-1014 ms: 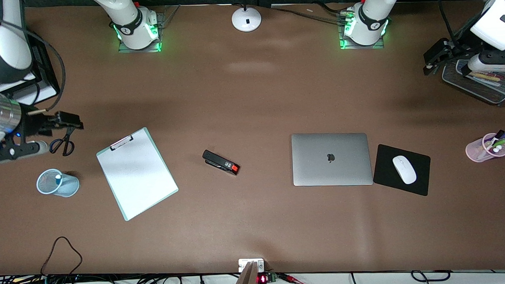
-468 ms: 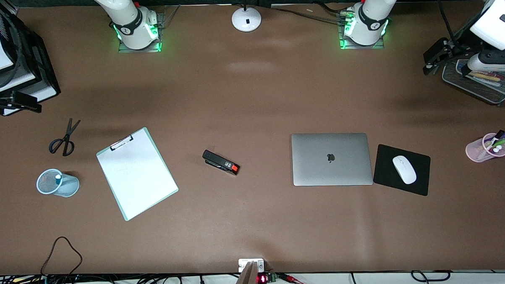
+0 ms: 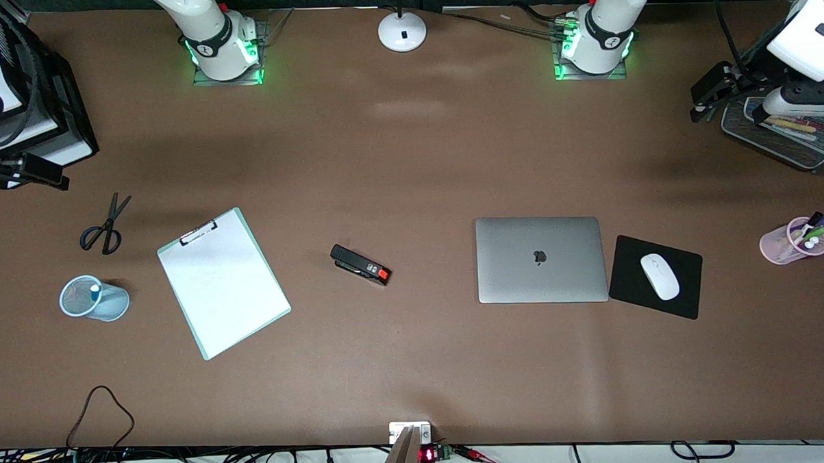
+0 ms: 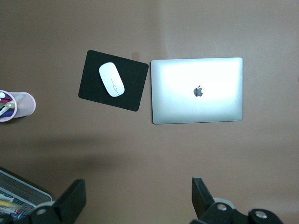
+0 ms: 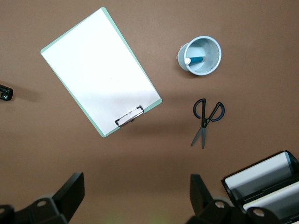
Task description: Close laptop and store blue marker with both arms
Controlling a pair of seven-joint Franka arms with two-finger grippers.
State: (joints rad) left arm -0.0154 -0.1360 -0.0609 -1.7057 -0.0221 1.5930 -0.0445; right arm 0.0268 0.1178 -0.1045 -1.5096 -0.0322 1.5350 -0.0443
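The silver-grey laptop (image 3: 541, 259) lies closed on the table with its apple logo up; it also shows in the left wrist view (image 4: 197, 90). The blue marker (image 3: 92, 292) stands in a light blue mesh cup (image 3: 106, 305) with its white end up; the right wrist view shows it too (image 5: 195, 60). My left gripper (image 3: 701, 112) hangs open and empty (image 4: 138, 198) beside a mesh tray at the left arm's end. My right gripper (image 3: 40, 172) hangs open and empty (image 5: 135, 196) high at the right arm's end of the table.
A clipboard (image 3: 223, 282) and a black stapler (image 3: 360, 264) lie between cup and laptop, scissors beside the cup. A black mouse pad (image 3: 626, 279) with a white mouse (image 3: 659, 276) lies beside the laptop. A pink pen cup (image 3: 795, 240), a mesh tray (image 3: 779, 133) and a black document tray (image 3: 72, 127) stand at the ends.
My right gripper has pulled away from over the scissors toward the right arm's end of the table and now hangs still. The left arm has not moved.
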